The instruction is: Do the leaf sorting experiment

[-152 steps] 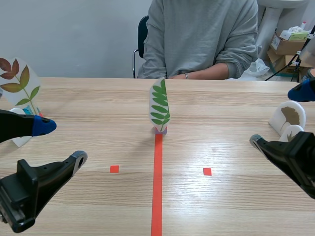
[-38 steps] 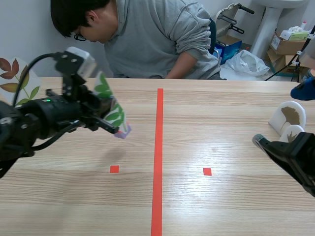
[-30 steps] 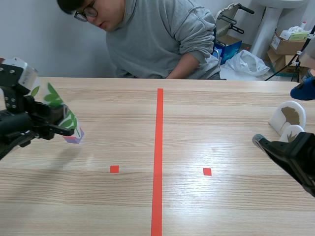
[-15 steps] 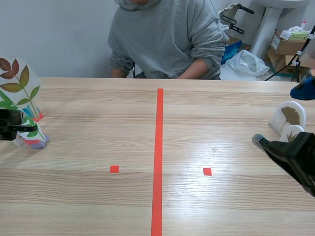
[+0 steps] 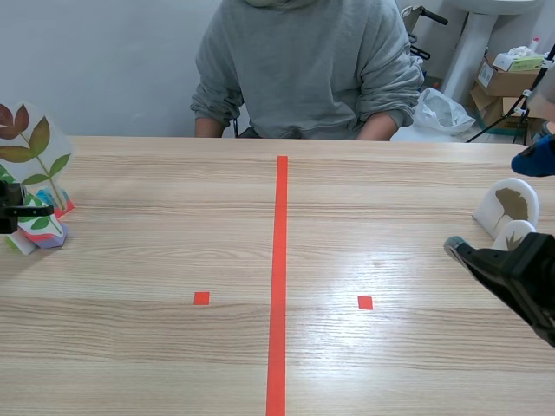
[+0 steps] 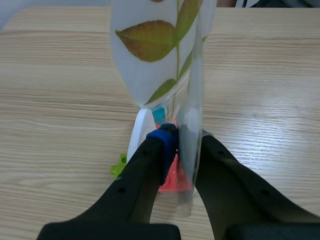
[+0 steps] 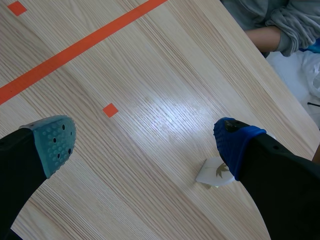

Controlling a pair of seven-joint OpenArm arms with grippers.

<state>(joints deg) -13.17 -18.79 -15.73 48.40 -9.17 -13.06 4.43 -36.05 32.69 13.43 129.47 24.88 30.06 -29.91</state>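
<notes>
Left gripper [image 6: 181, 140] pinches the green leaf card [image 6: 194, 85] at the worktop's [image 5: 173, 251] far left, just beside the brown-leaf card [image 6: 150, 55]. Placement step, I'd judge; next comes release and withdrawal. Right gripper [image 7: 145, 140] hangs spread.

From the near edge of the table [image 5: 390, 373] the scene camera faces the person [image 5: 303, 69] opposite, taking in the brown-leaf card [image 5: 30, 143] by the left edge that the left wrist camera crowds and the right half that the right wrist camera overlooks from above.
</notes>
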